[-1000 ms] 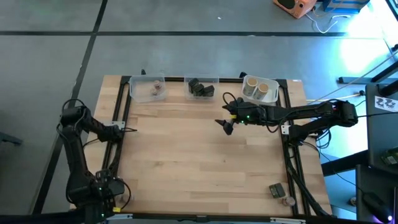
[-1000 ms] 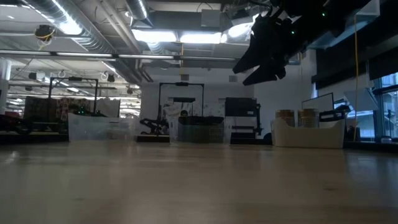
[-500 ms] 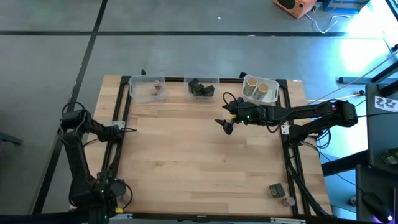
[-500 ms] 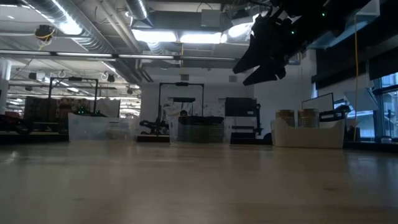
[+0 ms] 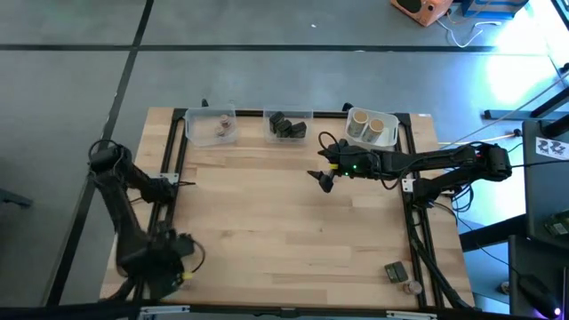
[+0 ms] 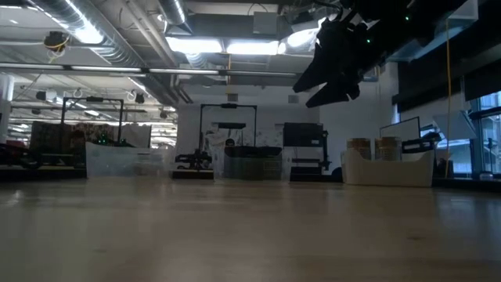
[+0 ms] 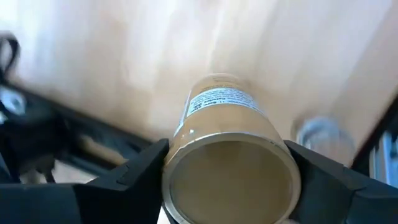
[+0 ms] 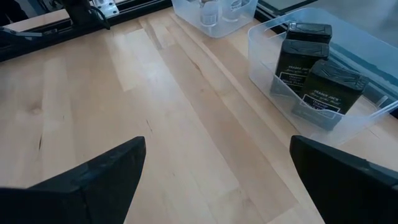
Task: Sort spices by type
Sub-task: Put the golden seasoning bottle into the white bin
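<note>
Tan cylinder — clamped in left end effector | right end effector agape (empty)

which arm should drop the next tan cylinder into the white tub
Right: the left gripper already clasps a tan cylindrical spice jar, but the right gripper hangs open and empty, nearer the white tub.

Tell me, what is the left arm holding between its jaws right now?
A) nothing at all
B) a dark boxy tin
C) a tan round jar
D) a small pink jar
C: the left wrist view shows a tan round jar with a printed label sitting between the two jaws of the left gripper, above the wooden table.
</note>
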